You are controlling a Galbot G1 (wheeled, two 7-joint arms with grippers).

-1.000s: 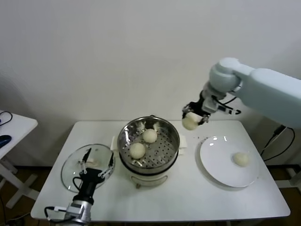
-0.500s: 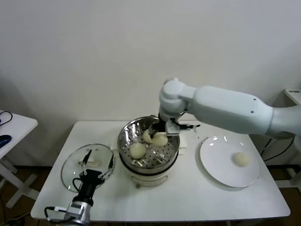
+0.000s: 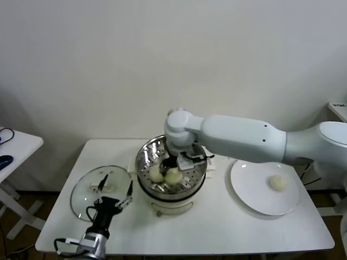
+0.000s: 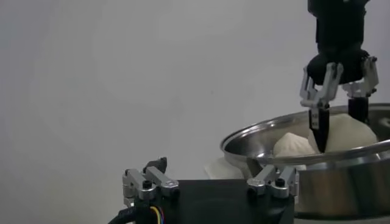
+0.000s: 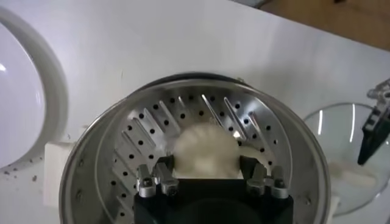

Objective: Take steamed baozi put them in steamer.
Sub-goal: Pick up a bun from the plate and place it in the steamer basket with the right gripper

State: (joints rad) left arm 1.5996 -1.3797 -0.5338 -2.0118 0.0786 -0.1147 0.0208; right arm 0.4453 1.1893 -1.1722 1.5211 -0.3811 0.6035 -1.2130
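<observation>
The steel steamer (image 3: 142,157) stands mid-table. My right gripper (image 3: 174,167) reaches down into it, shut on a baozi (image 3: 173,175) held low over the perforated tray. In the right wrist view the bun (image 5: 204,149) sits between the fingers above the tray (image 5: 122,140). A second baozi (image 3: 156,173) lies just left of it; a third is hidden behind the gripper. One more baozi (image 3: 278,182) lies on the white plate (image 3: 246,187). My left gripper (image 3: 115,187) is open and empty over the glass lid (image 3: 81,195). The left wrist view shows the right gripper (image 4: 338,119), bun (image 4: 353,131) and steamer rim (image 4: 286,163).
The glass lid lies flat left of the steamer, the plate to its right. A small white side table (image 3: 16,146) stands at the far left. The table's front strip (image 3: 217,227) is bare.
My right arm swung left from high between the plate and the steamer, carrying the baozi over the steamer and down into it. The left arm has stayed put.
</observation>
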